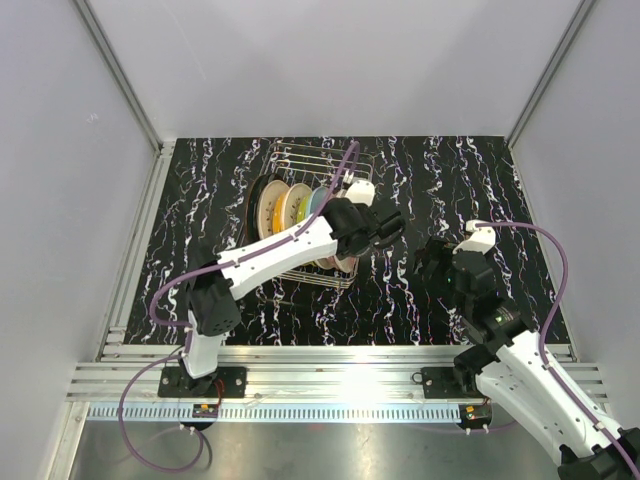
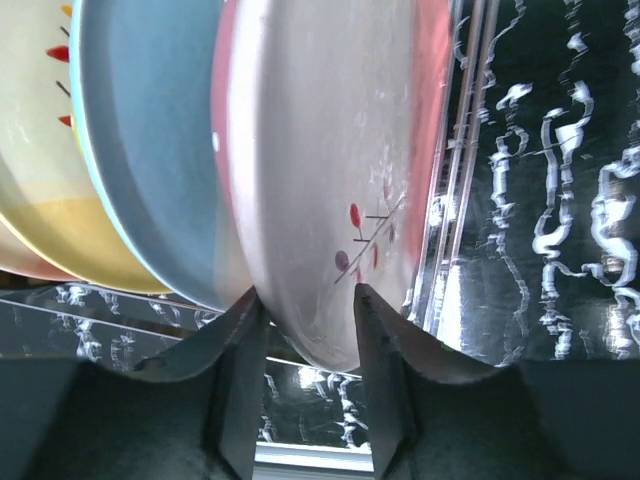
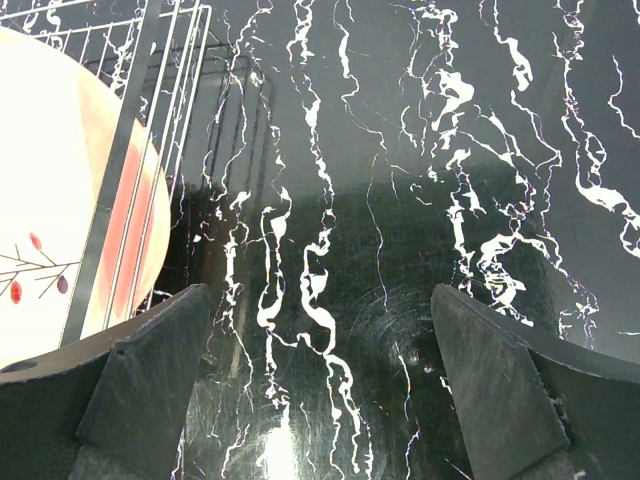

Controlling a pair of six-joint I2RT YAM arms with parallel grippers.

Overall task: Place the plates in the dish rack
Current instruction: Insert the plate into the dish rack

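The silver wire dish rack point(image 1: 312, 157) stands at the table's middle. In it stand a black plate point(image 1: 258, 200), a cream plate point(image 1: 272, 210), a yellow plate point(image 1: 297, 203) and a light blue plate point(image 1: 320, 200). My left gripper point(image 1: 350, 245) is at the rack's right end, opening around the lower rim of a pink plate point(image 2: 320, 150) with a twig pattern, next to the light blue plate point(image 2: 150, 130). The fingers point(image 2: 240, 350) stand apart on either side of the rim. My right gripper point(image 1: 435, 262) hovers open and empty over the table right of the rack. Its wrist view shows the pink plate point(image 3: 50, 200) behind the rack wires point(image 3: 130, 150).
The table top point(image 1: 470, 180) is black marble with white veins. Grey walls stand on the left, back and right. An aluminium rail point(image 1: 330, 375) runs along the near edge, by the arm bases.
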